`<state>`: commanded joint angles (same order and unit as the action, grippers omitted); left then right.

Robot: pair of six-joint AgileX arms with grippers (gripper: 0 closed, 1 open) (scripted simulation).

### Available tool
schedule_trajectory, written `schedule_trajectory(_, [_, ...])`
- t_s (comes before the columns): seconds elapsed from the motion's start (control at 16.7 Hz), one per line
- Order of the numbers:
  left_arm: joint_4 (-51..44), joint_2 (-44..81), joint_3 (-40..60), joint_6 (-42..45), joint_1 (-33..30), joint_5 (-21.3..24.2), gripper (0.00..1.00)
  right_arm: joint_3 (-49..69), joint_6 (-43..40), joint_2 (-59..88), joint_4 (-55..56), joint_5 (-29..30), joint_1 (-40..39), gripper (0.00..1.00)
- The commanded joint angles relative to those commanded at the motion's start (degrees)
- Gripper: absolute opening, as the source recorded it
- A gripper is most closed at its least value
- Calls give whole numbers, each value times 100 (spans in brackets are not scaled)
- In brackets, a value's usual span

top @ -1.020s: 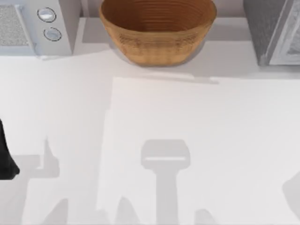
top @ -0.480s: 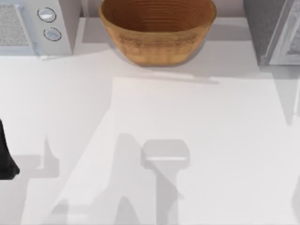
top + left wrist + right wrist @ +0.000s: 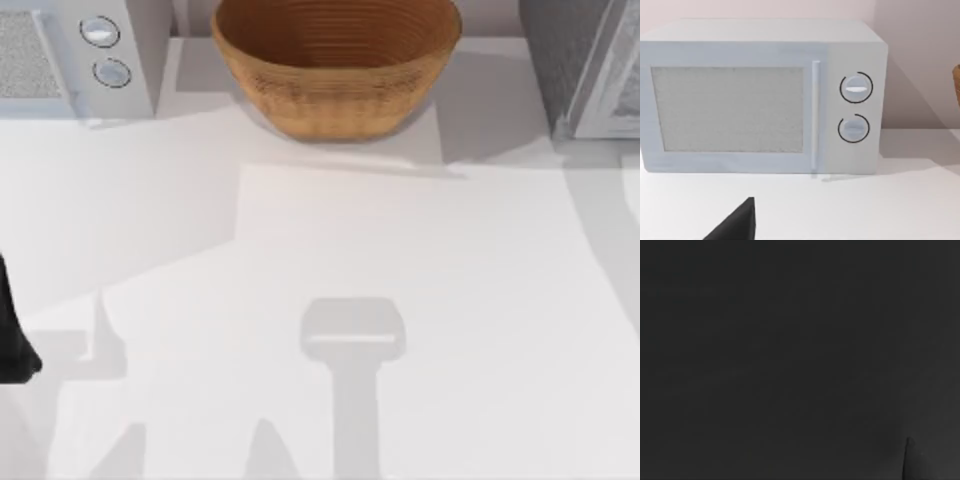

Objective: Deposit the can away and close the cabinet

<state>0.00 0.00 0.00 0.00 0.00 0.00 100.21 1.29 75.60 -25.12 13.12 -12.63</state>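
The can is out of view. The grey cabinet (image 3: 585, 65) stands at the table's far right corner, with a lighter panel on its right side; I cannot tell how its door stands. My left arm (image 3: 12, 335) rests parked at the table's left edge. In the left wrist view one dark fingertip (image 3: 740, 222) points toward the microwave (image 3: 760, 97). The right wrist view is dark.
A white microwave (image 3: 75, 55) with two round knobs stands at the far left. A woven wicker basket (image 3: 335, 65) sits at the far middle. The white tabletop (image 3: 400, 250) carries soft shadows of the arms.
The shadows on the tabletop have shifted, and a broad one has swept across the left and middle. My left arm has stayed where it was.
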Motion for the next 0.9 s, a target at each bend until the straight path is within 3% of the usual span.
schedule_trajectory(0.18, [0,0,0,0,0,0,100,-110,-7,-107,-14,906,-904,100])
schedule_trajectory(0.3, [0,0,0,0,0,0,100,-159,-9,-151,-18,1207,-1205,100])
schedule_trajectory(0.6, [0,0,0,0,0,0,100,-128,-82,-288,-62,1382,-1133,100])
schedule_trajectory(0.9, [0,0,0,0,0,0,100,251,-53,222,103,1096,-864,100])
